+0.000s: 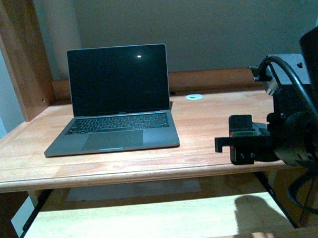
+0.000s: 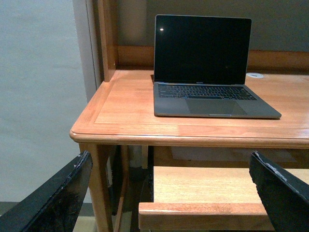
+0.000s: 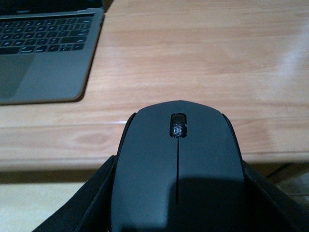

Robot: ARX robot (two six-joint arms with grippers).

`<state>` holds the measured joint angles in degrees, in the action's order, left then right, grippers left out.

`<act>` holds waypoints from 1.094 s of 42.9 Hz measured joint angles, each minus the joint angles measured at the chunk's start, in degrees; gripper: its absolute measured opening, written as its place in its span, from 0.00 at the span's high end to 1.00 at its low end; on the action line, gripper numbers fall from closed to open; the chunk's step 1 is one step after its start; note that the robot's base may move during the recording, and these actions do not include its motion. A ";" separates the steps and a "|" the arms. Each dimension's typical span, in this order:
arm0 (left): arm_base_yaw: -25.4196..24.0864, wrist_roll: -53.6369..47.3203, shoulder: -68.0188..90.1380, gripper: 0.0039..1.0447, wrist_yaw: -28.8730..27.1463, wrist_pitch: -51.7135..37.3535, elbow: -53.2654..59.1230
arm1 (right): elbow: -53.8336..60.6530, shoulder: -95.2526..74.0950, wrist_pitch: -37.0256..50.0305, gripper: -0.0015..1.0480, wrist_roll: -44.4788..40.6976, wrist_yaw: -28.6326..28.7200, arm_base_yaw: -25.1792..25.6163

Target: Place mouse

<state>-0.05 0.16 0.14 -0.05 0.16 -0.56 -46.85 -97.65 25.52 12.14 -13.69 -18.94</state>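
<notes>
Our right gripper (image 3: 177, 186) is clamped on the mouse (image 3: 178, 140), a black finger (image 3: 99, 198) pressing each flank. The mouse's scroll wheel faces forward toward the desk. It sits at the desk's front edge, nose just over the wood, to the right of the laptop (image 1: 119, 107) and apart from it. We cannot tell from these views whether its underside touches the desk (image 1: 211, 116).

Our left gripper (image 2: 166, 193) hangs low in front of the desk's left corner, fingers (image 2: 53, 198) wide apart with nothing between them.

We judge the task about halfway done. The mouse is grasped and has been carried to the desk, but it is not yet set down or released. What remains is to bring it further over the bare wood beside the laptop, lower it flat, open the fingers and back away.

We count one mouse, one open laptop with a dark screen, one wooden desk with a pull-out shelf (image 1: 126, 215) below it, one small white disc (image 1: 194, 97) near the back of the desk, and two grippers.
</notes>
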 joint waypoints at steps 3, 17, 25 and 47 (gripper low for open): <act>0.00 0.00 0.00 0.06 0.00 0.00 0.00 | -5.99 -5.40 -0.87 0.40 0.22 1.66 1.25; 0.00 0.00 0.00 0.06 0.00 0.02 0.00 | -9.01 -8.24 -1.66 0.40 0.20 1.51 0.22; 0.00 0.00 0.00 0.06 -0.02 0.02 0.00 | -9.18 -8.31 -1.73 0.40 0.22 1.29 0.44; 0.00 0.00 0.00 0.06 -0.02 0.02 0.00 | -34.53 -28.83 -13.64 0.40 4.02 3.23 4.20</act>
<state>-0.05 0.16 0.14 -0.08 0.19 -0.56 -81.38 -126.48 11.88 16.16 -10.46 -14.74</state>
